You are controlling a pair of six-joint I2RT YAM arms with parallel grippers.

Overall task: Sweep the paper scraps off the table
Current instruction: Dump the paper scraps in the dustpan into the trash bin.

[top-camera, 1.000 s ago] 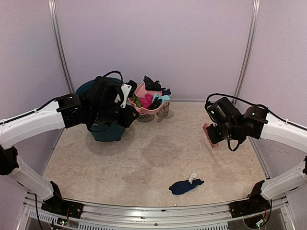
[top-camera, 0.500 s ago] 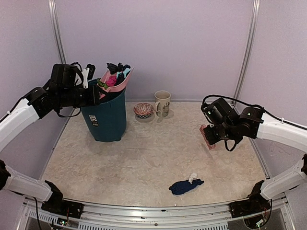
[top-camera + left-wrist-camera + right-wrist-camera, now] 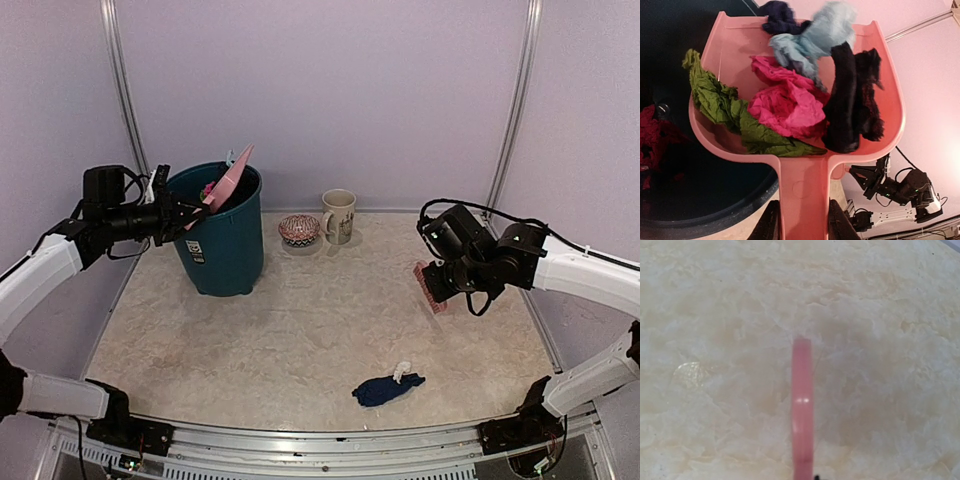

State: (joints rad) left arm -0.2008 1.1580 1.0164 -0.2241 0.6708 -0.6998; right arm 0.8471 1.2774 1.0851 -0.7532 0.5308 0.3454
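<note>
Our left fingers (image 3: 769, 224) clamp the handle of the pink plastic dustpan (image 3: 802, 200), tipped over the mouth of the dark teal round bin (image 3: 225, 255); crumpled paper scraps (image 3: 790, 107) in green, magenta, black and pale blue lie in its scoop. Our right fingers (image 3: 447, 282) grip the pink plastic brush (image 3: 429, 286) above the mottled beige bench (image 3: 300, 330), where one navy scrap (image 3: 385, 390) lies near the front.

Crumpled paper scraps (image 3: 790, 105) in green, magenta, black, pale teal and navy lie heaped in the tilted pink plastic dustpan (image 3: 890, 115) over the dark teal bin (image 3: 222, 245). 1 navy scrap (image 3: 386, 389) with a small white bit beside it lies on the mottled beige table (image 3: 280, 330), near its front edge.
</note>
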